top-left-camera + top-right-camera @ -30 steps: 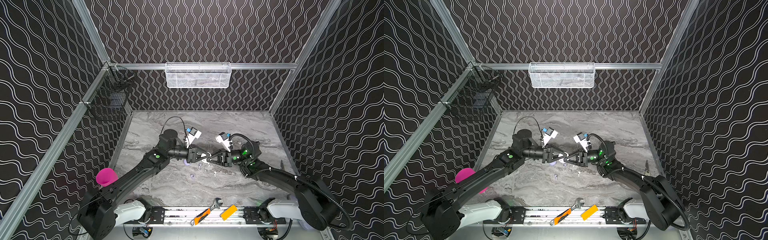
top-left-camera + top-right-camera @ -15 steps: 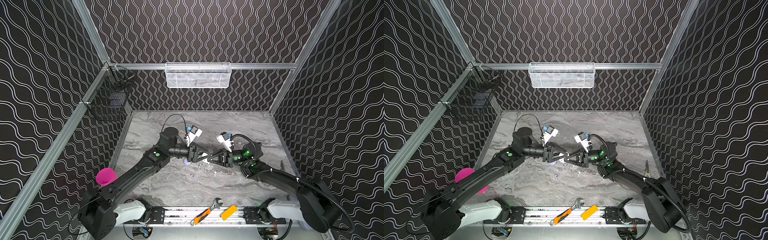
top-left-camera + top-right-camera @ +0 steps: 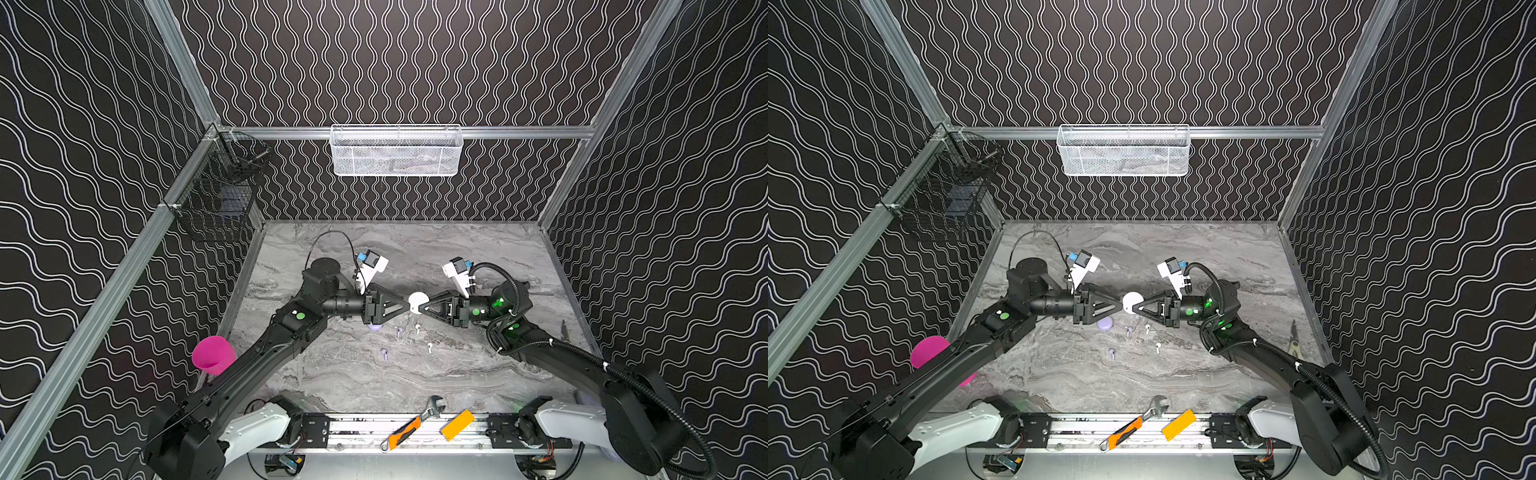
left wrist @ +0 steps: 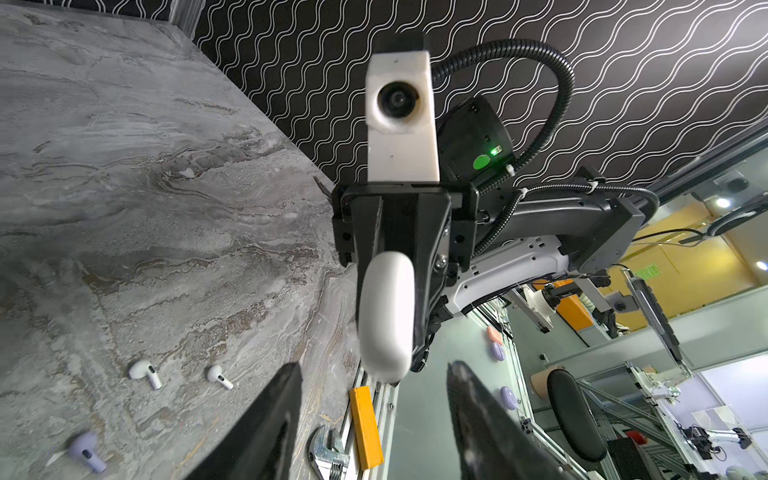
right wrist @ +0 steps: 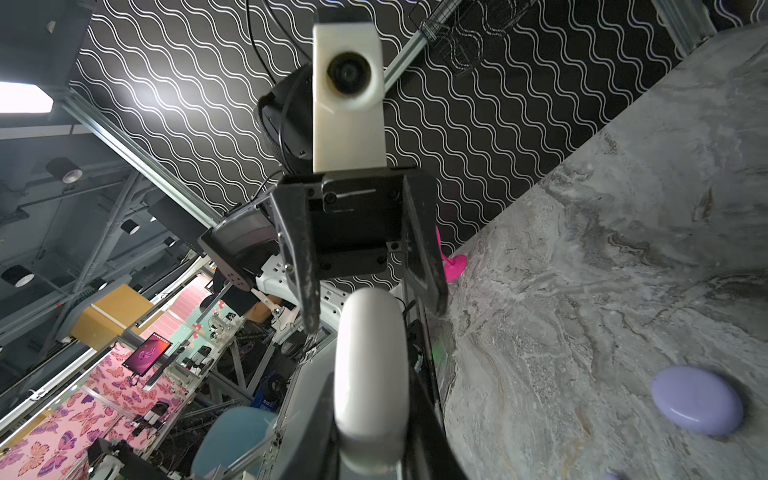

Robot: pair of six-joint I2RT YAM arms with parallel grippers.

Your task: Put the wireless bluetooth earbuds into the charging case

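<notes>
A round white charging case (image 3: pixel 417 302) hangs edge-on above the middle of the table, and my right gripper (image 5: pixel 370 415) is shut on it (image 5: pixel 372 374). Facing it, my left gripper (image 4: pixel 374 370) is open, its fingertips (image 4: pixel 291 374) standing either side of the case's near end (image 4: pixel 386 316) without closing on it. A lavender charging case (image 3: pixel 1105 323) lies shut on the table below the left gripper. Of the earbuds on the marble in front, two are white (image 3: pixel 417 329) (image 3: pixel 430 347) and two lavender (image 3: pixel 400 331) (image 3: pixel 384 353).
A pink cup (image 3: pixel 212 355) stands by the left arm. A wrench (image 3: pixel 432 405) with an orange handle (image 3: pixel 402 432) and a yellow block (image 3: pixel 457 424) lie on the front rail. Pliers (image 3: pixel 1293 336) lie at the right wall. A white basket (image 3: pixel 397 150) and a black wire basket (image 3: pixel 220 195) hang on the walls.
My left gripper's jaws have opened from shut. Both grippers and the white case now sit slightly higher and farther back than a second ago.
</notes>
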